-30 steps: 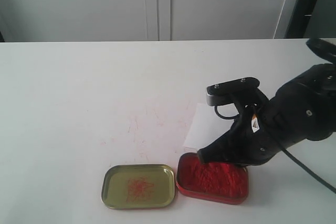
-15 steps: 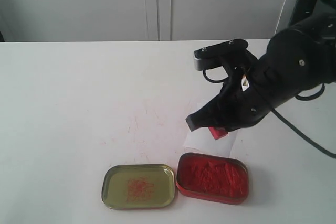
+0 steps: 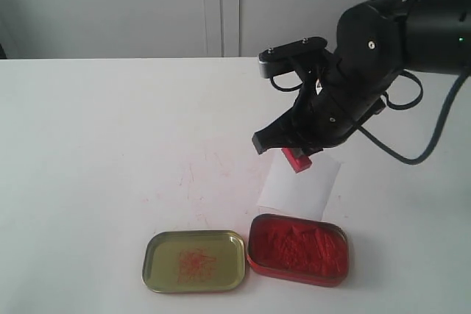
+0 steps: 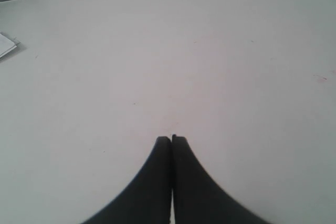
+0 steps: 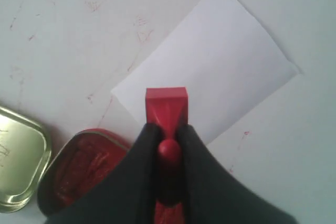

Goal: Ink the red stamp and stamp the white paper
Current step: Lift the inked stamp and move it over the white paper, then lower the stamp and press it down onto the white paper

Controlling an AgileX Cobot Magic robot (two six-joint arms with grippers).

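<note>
The bench (image 3: 110, 145) carries everything. Above it, the right gripper (image 5: 167, 130) has its fingers clamped on the knob of the red stamp (image 3: 296, 159), base down so the inked face can meet the sheet flat. The left gripper (image 4: 171, 139) has its fingers together on nothing and sits low over bare bench, probably parked out of the way.

The white paper (image 3: 298, 190) lies flat just beside the ink tin (image 3: 296, 249), which keeps travel short. The lid (image 3: 194, 260) lies next to the tin. The stamp hangs over the paper's edge, apparently not yet pressed down, and no imprint shows.
</note>
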